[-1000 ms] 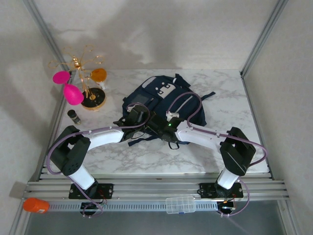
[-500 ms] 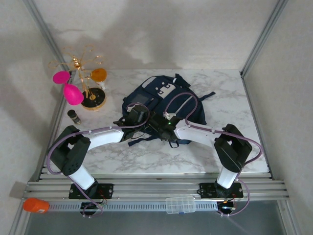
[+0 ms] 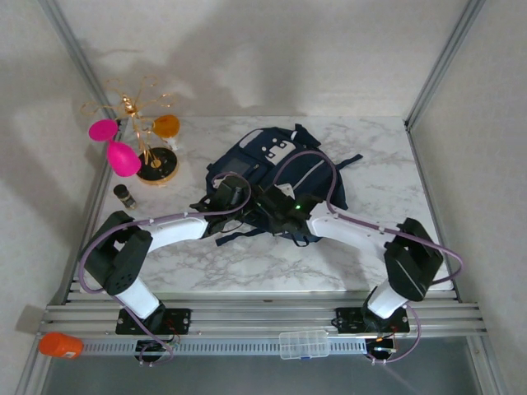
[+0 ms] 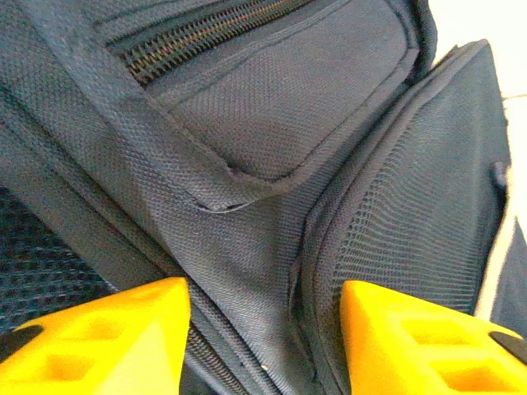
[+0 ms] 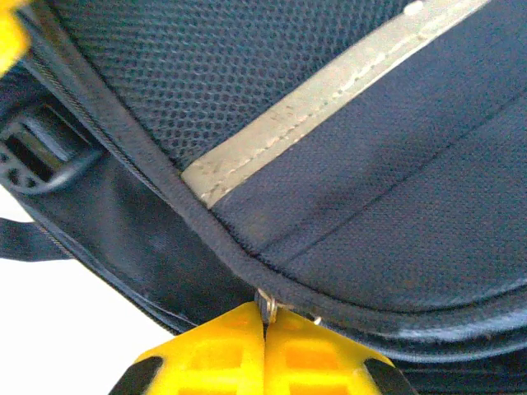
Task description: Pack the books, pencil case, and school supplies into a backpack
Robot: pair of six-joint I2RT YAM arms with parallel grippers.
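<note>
Right now the right gripper [image 5: 265, 319] is pressing its yellow fingers [image 5: 214, 350] together, and a small metal ring [image 5: 266, 303] is sitting caught at their very tips (it looks like a zip pull, though most of it is hidden between the fingers). Just beyond those tips the backpack [image 5: 387, 189] is lying, its piped edge curving over the ring. A white stripe [image 5: 313, 107] is running up and away to the right. A dark buckle [image 5: 33, 156] is poking in at the far left, cut off by the frame edge.

The left gripper [image 4: 263, 346] is holding its fingers spread, well apart, with navy fabric passing between and beneath them. Whether they are touching the cloth is hard to tell, since only their tops are showing. Ahead of it a zip [image 4: 189, 37] is running across a pocket flap, partly blurred.

From above, both grippers are meeting over the near edge of the backpack, which is lying on the marble table [image 3: 247, 267]. Their fingertips are getting lost against the dark cloth and the arms' own cables [image 3: 321, 164].
</note>
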